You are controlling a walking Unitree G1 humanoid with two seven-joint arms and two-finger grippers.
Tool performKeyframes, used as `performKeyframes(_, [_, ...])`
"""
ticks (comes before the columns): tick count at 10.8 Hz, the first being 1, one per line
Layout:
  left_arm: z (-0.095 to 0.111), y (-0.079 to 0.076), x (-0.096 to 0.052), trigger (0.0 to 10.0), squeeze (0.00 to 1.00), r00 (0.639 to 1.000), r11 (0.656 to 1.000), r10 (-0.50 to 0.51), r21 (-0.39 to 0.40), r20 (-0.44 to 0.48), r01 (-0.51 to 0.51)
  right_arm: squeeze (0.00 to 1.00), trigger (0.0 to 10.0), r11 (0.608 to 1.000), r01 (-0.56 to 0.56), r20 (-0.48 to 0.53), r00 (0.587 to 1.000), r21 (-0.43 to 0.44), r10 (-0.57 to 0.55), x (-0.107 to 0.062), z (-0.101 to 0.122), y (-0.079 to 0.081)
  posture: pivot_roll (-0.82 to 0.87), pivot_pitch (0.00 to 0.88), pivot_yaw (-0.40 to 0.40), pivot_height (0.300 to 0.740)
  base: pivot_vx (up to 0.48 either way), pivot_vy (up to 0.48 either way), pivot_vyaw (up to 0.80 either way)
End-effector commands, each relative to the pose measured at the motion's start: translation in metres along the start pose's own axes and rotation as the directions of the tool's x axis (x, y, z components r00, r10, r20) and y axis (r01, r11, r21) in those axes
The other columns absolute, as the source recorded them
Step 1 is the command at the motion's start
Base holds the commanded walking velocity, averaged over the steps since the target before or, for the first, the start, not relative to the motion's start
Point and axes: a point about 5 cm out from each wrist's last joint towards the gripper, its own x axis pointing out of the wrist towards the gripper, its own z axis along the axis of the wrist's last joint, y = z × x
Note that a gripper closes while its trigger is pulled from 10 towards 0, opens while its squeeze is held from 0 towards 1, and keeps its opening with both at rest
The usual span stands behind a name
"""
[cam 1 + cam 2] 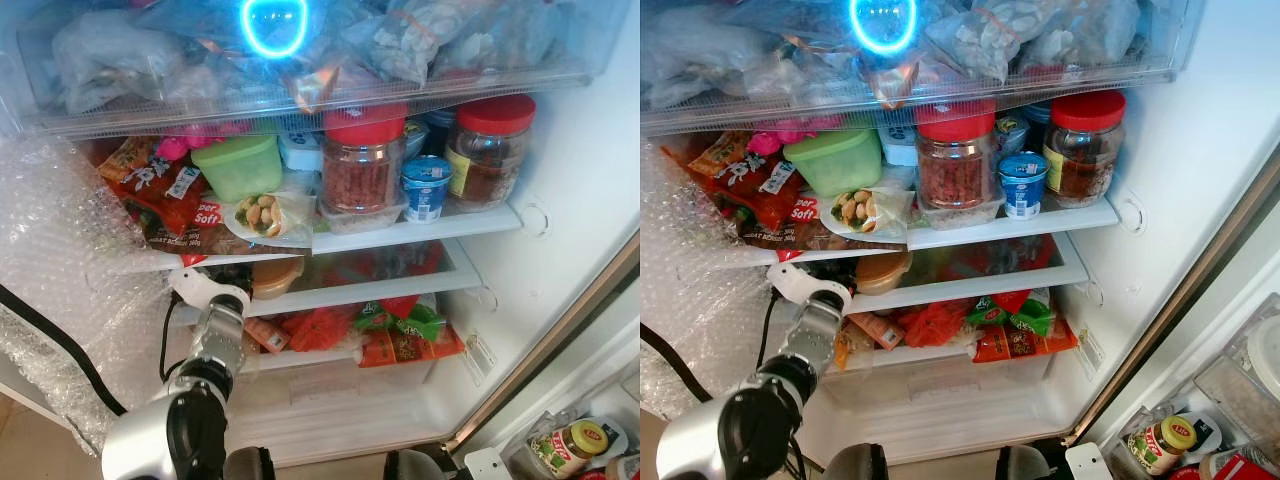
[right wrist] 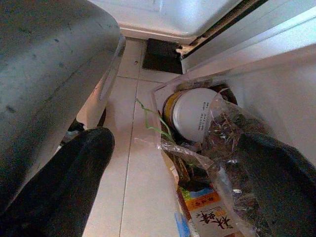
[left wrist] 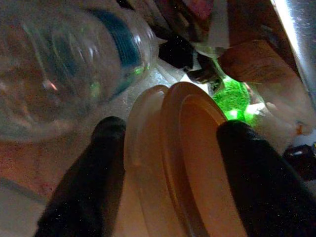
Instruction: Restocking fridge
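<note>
Fridge [image 1: 560,180] door open, shelves packed. Legible text is limited: "Soft" in white on the pack of wraps [image 1: 165,205] at the left of the upper shelf; yellow-lidded jar [image 1: 572,443] in the door rack bottom right has a red oval label, wording too small to read; Chinese characters on a carton [image 2: 210,217] in the right wrist view. Upper shelf, left to right: red snack bag, green lidded tub [image 1: 238,165], pack of soft wraps, red-lidded jar [image 1: 362,160], small blue-and-white yogurt cup [image 1: 425,187], second red-lidded jar [image 1: 488,150]. Left gripper [image 3: 170,163] is on the middle shelf, fingers [image 3: 96,163] spread either side of an orange-lidded tub [image 1: 277,275], not closed on it; a clear plastic bottle [image 3: 64,64] lies just beside it. Lower shelf holds red and green snack packs [image 1: 395,325]. Bubble wrap [image 1: 60,260] covers the area left of the fridge. Right gripper [image 2: 173,182] hangs low over a beige tiled floor [image 2: 128,163], fingers apart, nothing between them, near a white-lidded jar [image 2: 195,113] and a plastic bag of dried goods [image 2: 222,148].
</note>
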Motion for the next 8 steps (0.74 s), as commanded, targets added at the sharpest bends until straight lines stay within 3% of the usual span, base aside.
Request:
performKeyframes(1, [0.006,-0.002,0.001,10.0,1.0,0.999,0.999,-0.037,0.036,0.017,0.036,0.0,10.0,1.0,-0.024,0.029,0.999,-0.004,0.024,0.001,0.008,0.008,-0.09,0.0,0.051,0.622,0.0,0.0,0.0])
performKeyframes(5, [0.002,-0.001,-0.006,10.0,1.0,0.994,0.99,-0.108,0.094,0.02,0.106,0.0,10.0,1.0,-0.024,0.032,0.999,0.002,0.024,0.001,0.009,0.009,-0.08,0.0,0.058,0.622,0.0,0.0,0.0])
performKeyframes(6, [0.0,-0.001,-0.008,10.0,0.0,0.992,0.986,-0.122,0.116,0.012,0.12,0.0,10.0,1.0,-0.024,0.032,0.999,0.003,0.024,0.001,0.008,0.01,-0.09,0.0,0.06,0.622,0.0,0.0,0.0])
performKeyframes(8, [-0.004,0.001,-0.013,10.0,0.0,0.99,0.983,-0.141,0.121,0.002,0.139,0.0,10.0,1.0,-0.024,0.032,0.999,0.004,0.024,0.001,0.008,0.01,-0.09,0.0,0.061,0.622,0.0,0.0,0.0])
